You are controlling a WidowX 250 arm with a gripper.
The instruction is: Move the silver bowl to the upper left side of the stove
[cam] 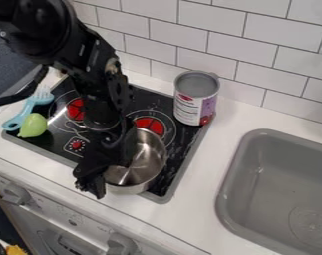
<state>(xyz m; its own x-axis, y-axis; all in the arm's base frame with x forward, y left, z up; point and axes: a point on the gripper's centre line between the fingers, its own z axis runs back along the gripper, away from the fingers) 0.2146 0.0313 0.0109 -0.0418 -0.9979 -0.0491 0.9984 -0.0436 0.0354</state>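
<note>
The black gripper hangs from the upper left, low over the front of the stove, at the left side of the silver bowl. It covers part of the bowl's left rim; whether it touches the bowl I cannot tell. Shiny and upright, the bowl sits at the front right of the black stove top, partly over the right burner. The stove's upper left holds another red burner, partly behind the arm.
A can stands at the stove's back right corner. On the left edge lie a light blue fork-like utensil and a green pear-shaped toy. A grey sink is at the right, and a tiled wall runs behind.
</note>
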